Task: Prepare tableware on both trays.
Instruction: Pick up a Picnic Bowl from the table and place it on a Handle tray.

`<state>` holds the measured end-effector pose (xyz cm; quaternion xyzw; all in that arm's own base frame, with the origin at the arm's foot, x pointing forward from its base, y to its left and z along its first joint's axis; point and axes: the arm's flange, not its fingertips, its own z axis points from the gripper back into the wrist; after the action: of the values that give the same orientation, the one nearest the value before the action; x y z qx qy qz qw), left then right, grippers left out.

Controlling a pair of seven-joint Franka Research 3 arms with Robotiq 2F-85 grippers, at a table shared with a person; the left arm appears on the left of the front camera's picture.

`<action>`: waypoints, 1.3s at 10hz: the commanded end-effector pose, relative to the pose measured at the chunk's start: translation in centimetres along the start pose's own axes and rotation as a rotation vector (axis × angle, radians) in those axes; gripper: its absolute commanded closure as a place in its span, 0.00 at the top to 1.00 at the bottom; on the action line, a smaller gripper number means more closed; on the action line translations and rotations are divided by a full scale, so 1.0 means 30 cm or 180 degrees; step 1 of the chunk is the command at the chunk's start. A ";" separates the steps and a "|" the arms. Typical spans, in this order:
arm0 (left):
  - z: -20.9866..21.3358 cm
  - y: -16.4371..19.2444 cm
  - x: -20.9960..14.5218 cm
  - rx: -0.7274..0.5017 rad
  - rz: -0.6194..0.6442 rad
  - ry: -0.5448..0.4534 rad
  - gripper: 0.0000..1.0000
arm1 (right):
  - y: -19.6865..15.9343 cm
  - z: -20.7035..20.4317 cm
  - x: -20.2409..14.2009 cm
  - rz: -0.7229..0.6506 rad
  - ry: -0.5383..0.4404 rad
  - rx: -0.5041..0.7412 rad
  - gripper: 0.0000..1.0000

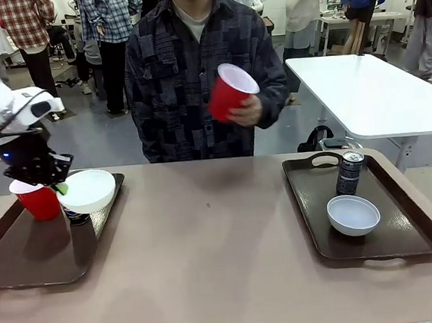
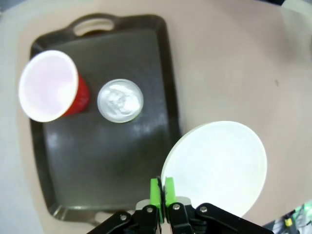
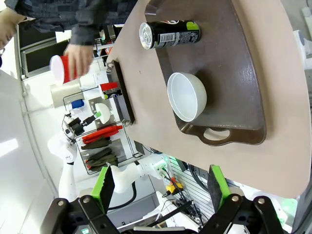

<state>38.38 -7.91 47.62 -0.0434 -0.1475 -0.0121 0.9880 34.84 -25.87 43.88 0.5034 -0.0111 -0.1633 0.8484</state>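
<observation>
Bowl (image 1: 89, 190) hangs in the left hand (image 1: 59, 188), which is closed tight on its rim; the bowl is tilted and sits over the right rim of the left tray (image 1: 29, 258), at about 9 o'clock of the bench (image 1: 209, 267) in the front view. In the left wrist view, the green pads (image 2: 155, 192) pinch the bowl's (image 2: 217, 165) edge at 8 o'clock, and the bowl is partly over the tray (image 2: 112, 161) rim and partly over the bench.

On the left tray a red cup (image 1: 38, 199) stands upright, just beside the hand at its 8 o'clock. A can (image 2: 120, 100) stands near the cup (image 2: 51, 87), at its 3 o'clock in the left wrist view; in the front view it is mostly hidden behind the bowl.

The right tray (image 1: 408, 221) lies at 3 o'clock of the bench. A dark can (image 1: 349, 173) stands upright in its far part, and a second white bowl (image 1: 353, 215) rests just in front of it, at 6 o'clock from the can, close but apart.

The right hand (image 3: 161, 187) is wide open and holds nothing; in its wrist view it is above the bench edge, well apart from the right tray (image 3: 243, 97).

The person stands at 12 o'clock, at the far side, and holds a second red cup (image 1: 230, 91) in one hand (image 1: 247, 111), tilted, above the bench and well apart from both trays.
</observation>
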 end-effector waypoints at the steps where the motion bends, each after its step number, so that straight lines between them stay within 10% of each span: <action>1: -0.012 0.080 0.016 0.0033 0.0014 0.0109 0.04 | -0.002 -0.002 -0.008 0.0000 -0.0005 0.0013 1.00; 12: -0.370 0.250 0.007 0.0370 -0.0208 0.0460 0.04 | -0.002 -0.002 -0.008 0.0000 -0.0005 0.0013 1.00; 13: -0.374 0.245 0.005 0.0378 -0.0220 0.0503 0.24 | -0.002 -0.002 -0.008 0.0000 -0.0005 0.0013 1.00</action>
<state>42.00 -1.85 36.65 0.0099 -0.0650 -0.0356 0.9972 34.83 -25.88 43.88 0.5034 -0.0112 -0.1634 0.8484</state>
